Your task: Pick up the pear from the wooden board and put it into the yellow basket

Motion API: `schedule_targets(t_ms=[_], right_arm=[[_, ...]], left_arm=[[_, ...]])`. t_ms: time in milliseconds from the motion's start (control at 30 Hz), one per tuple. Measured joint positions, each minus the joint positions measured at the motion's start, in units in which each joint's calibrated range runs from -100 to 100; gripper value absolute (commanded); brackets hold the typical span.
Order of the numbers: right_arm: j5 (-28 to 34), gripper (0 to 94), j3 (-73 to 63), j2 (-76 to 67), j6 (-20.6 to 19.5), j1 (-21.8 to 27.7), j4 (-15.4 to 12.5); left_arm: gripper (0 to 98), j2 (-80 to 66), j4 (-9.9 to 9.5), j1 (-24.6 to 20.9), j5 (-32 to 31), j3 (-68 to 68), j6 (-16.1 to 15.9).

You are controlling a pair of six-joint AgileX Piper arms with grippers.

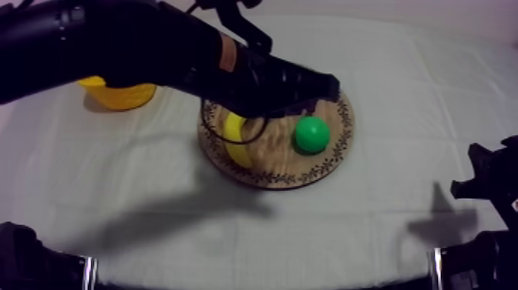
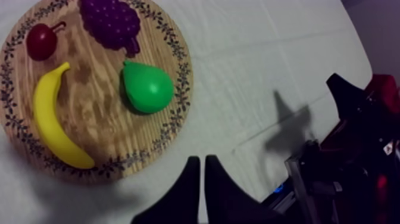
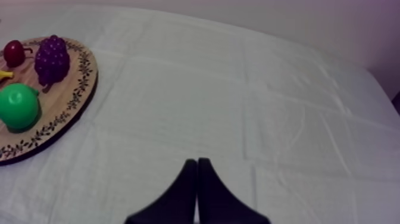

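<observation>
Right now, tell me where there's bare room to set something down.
Widest free patch: the cloth between the wooden board and the right gripper. The strip between the board and the table's near edge is bare too. The board is crowded: pear, banana, grapes, small red fruit, with the left arm over it.

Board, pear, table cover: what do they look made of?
Board: wood by the look, matte, with visible grain and a dark leaf pattern printed or burnt round the rim.
Pear: likely moulded plastic, smooth, uniform bright green with a soft sheen; foam or rubber is possible.
Table cover: cloth, matte grey-white, with fold creases.
</observation>
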Motion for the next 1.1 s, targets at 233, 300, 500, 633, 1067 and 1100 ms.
schedule_targets(t_ms=[233,300,500,633,1067,1100], right_arm=[[-0.1,0.3,0.0,0.0,0.0,0.0,0.0],[-0.1,0.3,0.0,0.0,0.0,0.0,0.0],[-0.1,0.3,0.0,0.0,0.0,0.0,0.0],[-0.1,0.3,0.0,0.0,0.0,0.0,0.0],[-0.1,0.3,0.0,0.0,0.0,0.0,0.0],[-0.1,0.3,0.0,0.0,0.0,0.0,0.0]], left_arm=[[69.6,2.3,0.97,-0.6,-5.5,1.8,0.2],[82.0,2.6,1.1,-1.0,-6.5,1.9,0.0],[92.9,2.7,1.04,-2.3,-5.2,1.9,-0.9],[95.2,2.8,1.02,-2.9,-4.4,2.5,-1.9],[96.2,12.6,6.21,-4.3,-1.4,-5.2,-8.8],[96.1,13.9,6.81,-4.4,-1.1,-6.4,-9.6]])
